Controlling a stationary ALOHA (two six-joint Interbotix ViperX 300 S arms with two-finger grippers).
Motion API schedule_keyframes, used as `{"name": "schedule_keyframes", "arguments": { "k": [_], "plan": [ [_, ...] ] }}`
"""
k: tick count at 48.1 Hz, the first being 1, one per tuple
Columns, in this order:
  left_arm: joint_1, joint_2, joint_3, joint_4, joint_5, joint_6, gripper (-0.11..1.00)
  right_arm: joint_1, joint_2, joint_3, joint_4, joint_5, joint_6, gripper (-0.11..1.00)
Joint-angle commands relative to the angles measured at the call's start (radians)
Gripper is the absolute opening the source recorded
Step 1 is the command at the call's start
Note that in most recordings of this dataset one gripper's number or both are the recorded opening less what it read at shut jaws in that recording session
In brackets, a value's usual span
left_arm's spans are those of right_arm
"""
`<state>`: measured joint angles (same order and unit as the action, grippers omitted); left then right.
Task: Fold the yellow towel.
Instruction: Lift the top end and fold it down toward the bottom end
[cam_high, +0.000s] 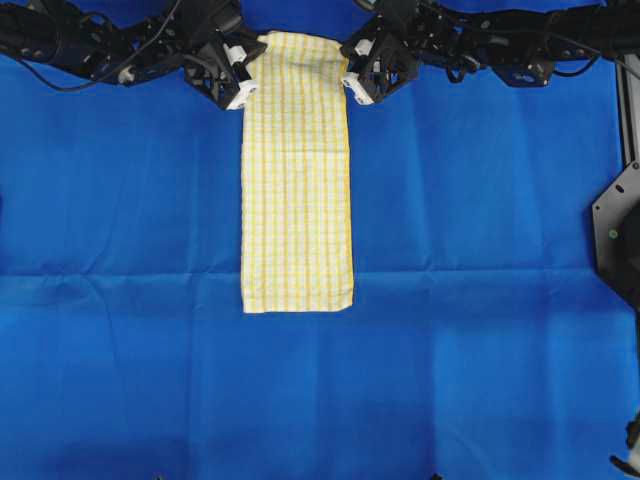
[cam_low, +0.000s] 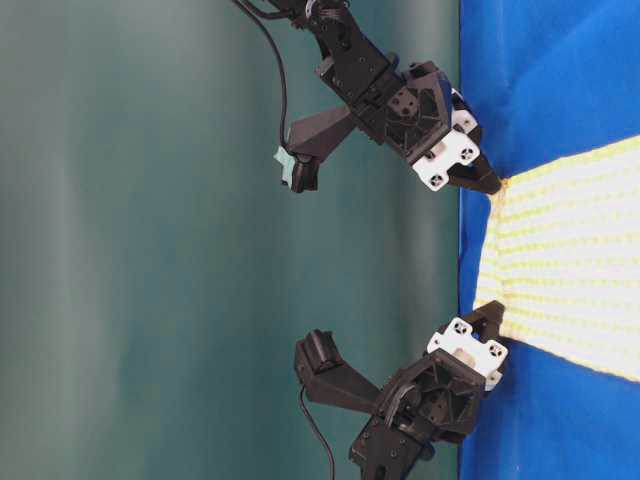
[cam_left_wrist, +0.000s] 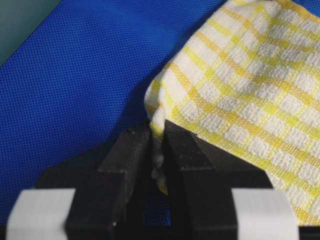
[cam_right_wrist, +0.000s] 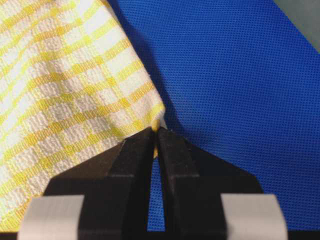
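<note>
The yellow towel (cam_high: 296, 190) lies as a long narrow strip on the blue cloth, running from the far edge toward the middle. My left gripper (cam_high: 245, 93) is at its far left corner and my right gripper (cam_high: 351, 88) is at its far right corner. In the left wrist view the left gripper (cam_left_wrist: 157, 136) is shut on a bunched corner of the towel (cam_left_wrist: 250, 85). In the right wrist view the right gripper (cam_right_wrist: 156, 131) is shut on the very tip of the other corner of the towel (cam_right_wrist: 65, 85). Both corners rise slightly off the cloth.
A large plain blue cloth (cam_high: 480, 250) covers the table, with a crease across it near the towel's near end. A black fixture (cam_high: 615, 230) stands at the right edge. Beyond the far table edge hangs a dark green backdrop (cam_low: 150, 240).
</note>
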<state>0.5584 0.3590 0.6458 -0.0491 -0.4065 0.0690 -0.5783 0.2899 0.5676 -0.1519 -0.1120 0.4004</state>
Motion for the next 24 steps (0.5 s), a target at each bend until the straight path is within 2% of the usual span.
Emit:
{"name": "schedule_keyframes", "arguments": {
  "k": [1,24],
  "plan": [
    [0.012,-0.026,-0.008,-0.003,0.0,0.002,0.05,-0.002,-0.018,-0.017,0.009,-0.015,-0.002,0.02],
    [-0.002,-0.146,-0.008,0.002,0.044,0.029,0.05,-0.015,-0.137,-0.003,0.006,-0.012,-0.012,0.02]
  ]
}}
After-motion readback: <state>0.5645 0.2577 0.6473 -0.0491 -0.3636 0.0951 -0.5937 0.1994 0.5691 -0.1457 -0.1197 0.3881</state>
